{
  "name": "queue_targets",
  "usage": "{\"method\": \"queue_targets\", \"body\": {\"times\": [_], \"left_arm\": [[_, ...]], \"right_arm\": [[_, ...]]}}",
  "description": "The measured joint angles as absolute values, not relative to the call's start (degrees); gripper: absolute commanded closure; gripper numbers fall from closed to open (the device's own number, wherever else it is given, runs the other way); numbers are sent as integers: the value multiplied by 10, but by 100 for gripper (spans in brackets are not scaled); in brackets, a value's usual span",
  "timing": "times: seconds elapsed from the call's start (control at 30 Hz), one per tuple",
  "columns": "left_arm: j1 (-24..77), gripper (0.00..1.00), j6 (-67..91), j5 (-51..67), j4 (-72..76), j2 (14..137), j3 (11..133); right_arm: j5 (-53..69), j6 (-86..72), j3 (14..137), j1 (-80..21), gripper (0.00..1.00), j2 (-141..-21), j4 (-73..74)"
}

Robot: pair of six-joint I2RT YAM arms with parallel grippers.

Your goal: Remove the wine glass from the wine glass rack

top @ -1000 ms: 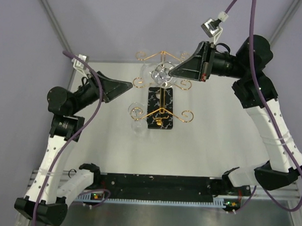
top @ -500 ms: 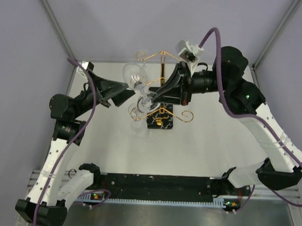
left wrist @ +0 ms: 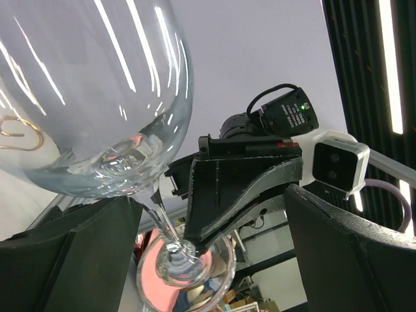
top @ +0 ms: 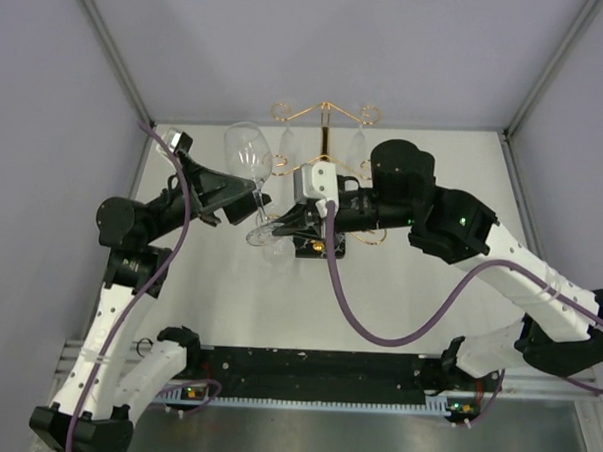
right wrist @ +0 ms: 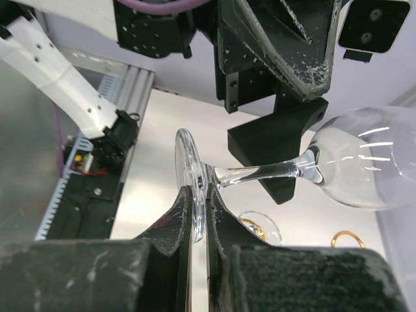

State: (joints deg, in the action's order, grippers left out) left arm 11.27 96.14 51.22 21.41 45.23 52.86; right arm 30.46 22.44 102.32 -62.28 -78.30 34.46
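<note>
The clear wine glass is off the gold wire rack and held to its left, bowl up and tilted. My right gripper is shut on the glass's foot; in the right wrist view the fingers pinch the foot's rim edge-on. My left gripper is open with the stem between its jaws, apart from them. In the left wrist view the bowl fills the upper left and the stem and foot lie between my wide-apart fingers. The rack's black base is mostly hidden under my right arm.
A second glass hangs from the rack's near left arm, just below the held foot; it also shows in the right wrist view. Purple-grey walls close in the table at the back and both sides. A black rail runs along the near edge.
My right gripper has pulled the glass off the rack's far arm, swung it left and turned it bowl-up. My left gripper has moved in around the stem.
</note>
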Motion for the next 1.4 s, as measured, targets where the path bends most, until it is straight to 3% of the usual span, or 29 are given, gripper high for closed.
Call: {"method": "queue_targets", "body": {"times": [0.27,0.5,0.77,1.4], "left_arm": [[113,19,953,517,201,453,527],[113,41,911,522,164,463,526],[113,55,866,533,127,467,526],[121,57,842,537,120,485,526]], "right_arm": [[222,291,1002,-648,100,-783,340],[186,311,975,-651,100,-778,316],[154,320,971,-651,100,-779,311],[164,320,964,-651,100,-778,310]]}}
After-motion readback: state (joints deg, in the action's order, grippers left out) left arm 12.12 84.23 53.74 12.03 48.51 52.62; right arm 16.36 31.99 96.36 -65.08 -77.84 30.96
